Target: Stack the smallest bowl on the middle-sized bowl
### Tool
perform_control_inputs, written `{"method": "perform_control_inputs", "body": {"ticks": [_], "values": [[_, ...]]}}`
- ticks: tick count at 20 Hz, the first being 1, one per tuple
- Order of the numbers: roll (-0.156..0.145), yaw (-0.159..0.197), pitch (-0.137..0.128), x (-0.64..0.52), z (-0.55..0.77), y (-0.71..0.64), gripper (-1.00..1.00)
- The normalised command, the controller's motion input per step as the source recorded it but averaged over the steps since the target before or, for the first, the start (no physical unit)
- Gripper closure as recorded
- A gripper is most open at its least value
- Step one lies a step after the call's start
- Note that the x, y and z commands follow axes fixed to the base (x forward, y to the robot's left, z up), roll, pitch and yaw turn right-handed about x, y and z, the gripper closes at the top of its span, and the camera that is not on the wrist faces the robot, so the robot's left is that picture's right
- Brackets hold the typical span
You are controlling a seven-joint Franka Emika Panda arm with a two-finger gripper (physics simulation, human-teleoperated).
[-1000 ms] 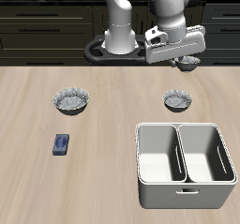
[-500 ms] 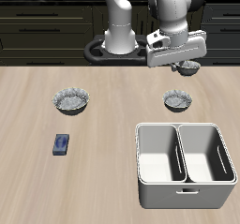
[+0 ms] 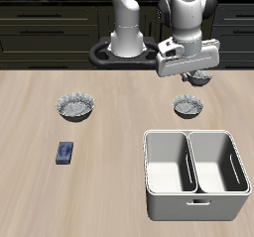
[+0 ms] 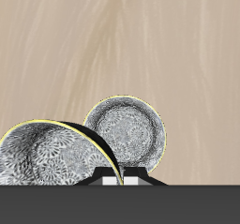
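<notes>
My gripper (image 3: 197, 76) hangs in the air above the back part of the table, shut on the rim of the smallest bowl (image 3: 203, 78), a tiny grey-white speckled bowl. The middle-sized bowl (image 3: 188, 106) stands on the table just in front of and below it, apart from it. In the wrist view the held smallest bowl (image 4: 45, 158) looms close, and the middle-sized bowl (image 4: 128, 132) lies on the wood beyond it. The largest bowl (image 3: 75, 106) stands far off across the table.
A white two-compartment bin (image 3: 194, 193) stands near the table's front edge, just in front of the middle-sized bowl. A small blue object (image 3: 65, 153) lies in front of the largest bowl. A dark mount (image 3: 102, 53) sits under the robot's base.
My gripper has carried the smallest bowl lower and toward the table's front, closer to the spot above the middle-sized bowl. Nothing else has moved.
</notes>
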Motion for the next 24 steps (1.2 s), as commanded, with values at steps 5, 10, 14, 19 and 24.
{"method": "perform_control_inputs", "body": {"ticks": [5, 10, 14, 19, 24], "values": [[-0.003, 0.001, 0.012, 0.00, -0.17, 0.04, 1.00], [-0.017, -0.010, 0.040, 0.04, -0.29, -0.09, 1.00], [-0.025, 0.010, 0.038, 0.10, -0.29, -0.15, 1.00], [-0.036, 0.021, 0.022, 0.16, -0.24, -0.19, 1.00], [-0.017, 0.016, 0.033, 0.05, -0.21, -0.08, 1.00]]}}
